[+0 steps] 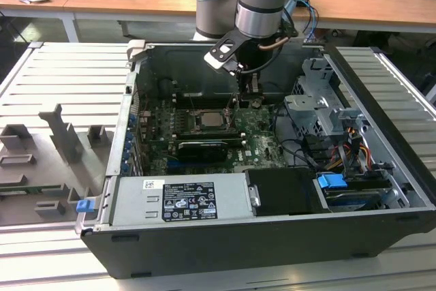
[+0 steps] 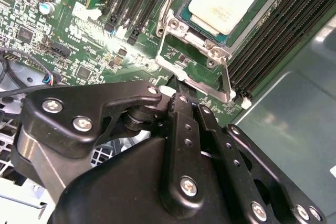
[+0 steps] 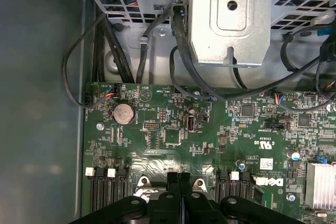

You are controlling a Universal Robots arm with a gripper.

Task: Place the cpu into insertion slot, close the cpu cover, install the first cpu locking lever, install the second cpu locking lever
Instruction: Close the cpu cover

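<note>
The cpu (image 1: 204,120) (image 2: 223,3) lies flat in the insertion slot (image 1: 187,123) (image 2: 210,51) on the green board, its pale metal face up. The cpu cover (image 1: 231,109) (image 2: 194,80), a silvery frame with a cut-out middle, stands tilted up at the slot's edge on the exterior view's right. My gripper (image 1: 246,90) (image 2: 181,94) (image 3: 178,179) hangs just above the raised cover's outer edge. Its two black fingers are pressed together with nothing between them. Whether the fingertips touch the cover cannot be told.
I am working inside an open computer case (image 1: 381,134). A long black card (image 1: 201,146) lies in front of the slot, with a grey power supply (image 1: 180,199) nearer. A metal drive cage (image 1: 320,110) (image 3: 231,19) with cables stands on the exterior view's right. Memory slots (image 2: 273,35) flank the socket.
</note>
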